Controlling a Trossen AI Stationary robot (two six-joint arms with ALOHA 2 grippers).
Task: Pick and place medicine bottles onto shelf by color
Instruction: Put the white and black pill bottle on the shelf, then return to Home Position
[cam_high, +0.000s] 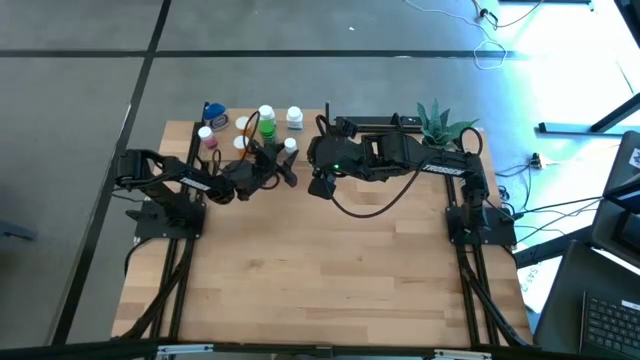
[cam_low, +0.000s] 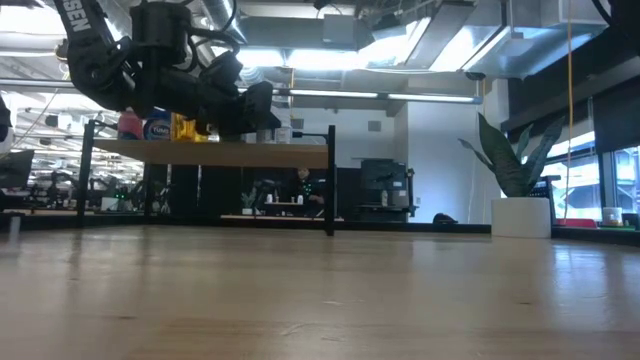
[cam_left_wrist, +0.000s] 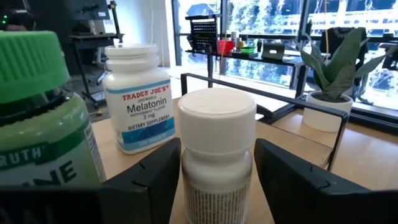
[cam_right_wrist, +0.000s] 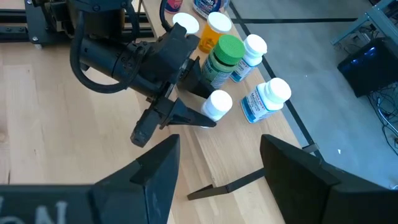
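Two dark fingers of the left gripper (cam_left_wrist: 214, 180) stand spread either side of a white-capped white bottle (cam_left_wrist: 216, 155) upright on the shelf (cam_left_wrist: 292, 134), apparently releasing it beside the Trader Joe's melatonin bottle (cam_left_wrist: 138, 96). The right gripper (cam_right_wrist: 217, 171) hovers nearby, jaws apart, holding nothing.

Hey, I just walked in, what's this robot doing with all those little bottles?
It is sorting medicine bottles onto the shelf. The left gripper sits around a white bottle standing on the shelf, one finger on each side with a gap showing, so it looks like a release or a pickup. A green-capped bottle and a Melatonin bottle stand beside it. The right gripper hangs open and empty over the table just off the shelf.
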